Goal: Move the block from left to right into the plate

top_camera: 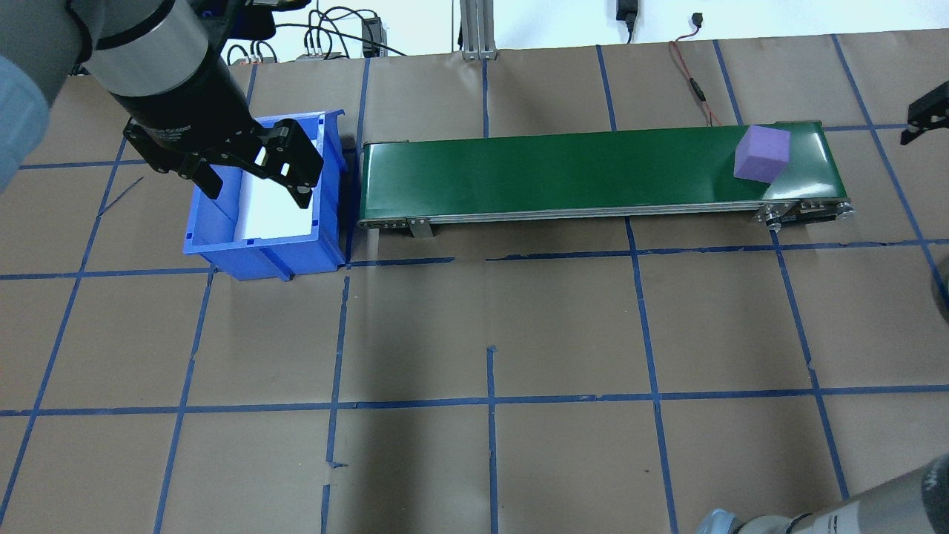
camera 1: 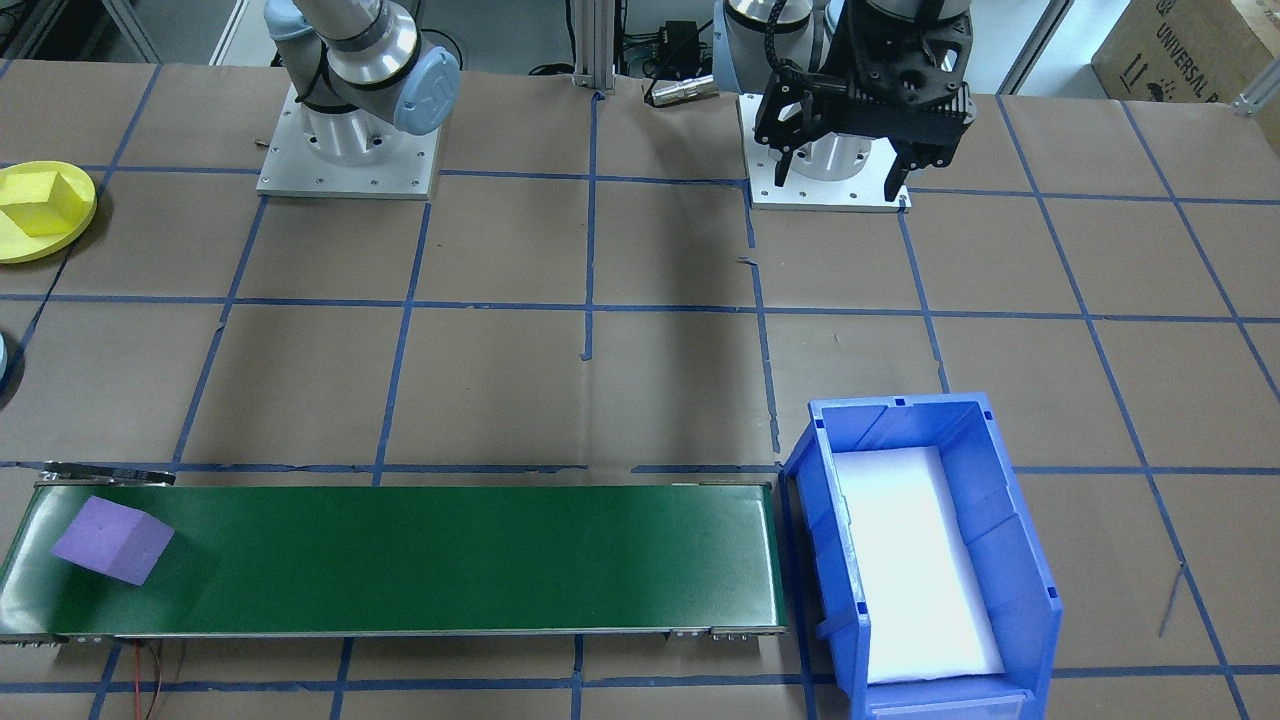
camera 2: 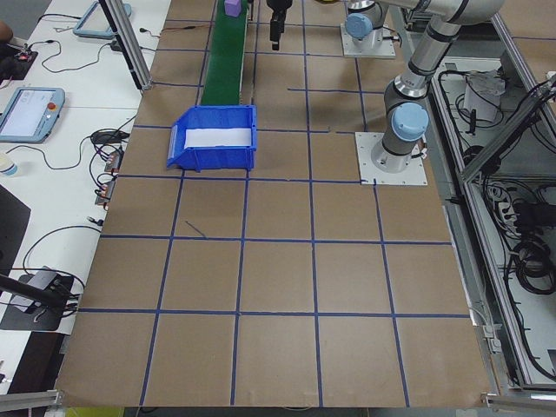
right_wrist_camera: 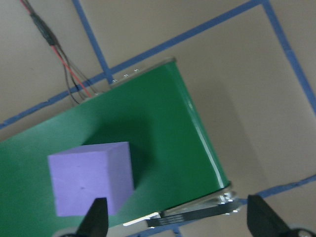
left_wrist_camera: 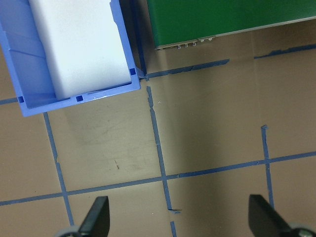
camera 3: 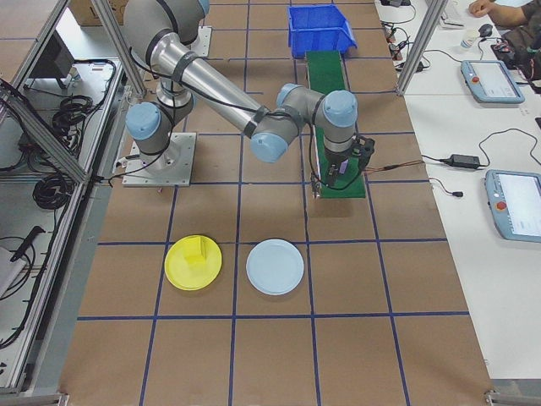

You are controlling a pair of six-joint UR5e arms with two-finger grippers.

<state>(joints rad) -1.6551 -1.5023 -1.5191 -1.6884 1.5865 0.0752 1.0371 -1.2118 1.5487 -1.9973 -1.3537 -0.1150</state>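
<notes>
A purple block [camera 1: 112, 540] [top_camera: 761, 153] lies on the green conveyor belt [camera 1: 450, 555] at the end on my right side. My right gripper [right_wrist_camera: 177, 219] hangs open above that end, and in the right wrist view the block [right_wrist_camera: 91, 177] sits under one finger, off to the side of the gap. The yellow plate [camera 1: 75, 228] [camera 3: 177, 275] lies on the table beyond the belt's end, with a yellow block [camera 1: 45, 200] in it. My left gripper [top_camera: 259, 194] [left_wrist_camera: 180, 222] is open and empty, raised near the blue bin [top_camera: 252, 252].
The blue bin [camera 1: 1010, 540] holds a white foam slab [camera 1: 915, 565] and stands at the belt's other end. A pale blue plate [camera 3: 275, 266] lies beside the yellow one. Blue tape lines grid the brown table. Red and black wires [right_wrist_camera: 54, 47] run past the belt's end.
</notes>
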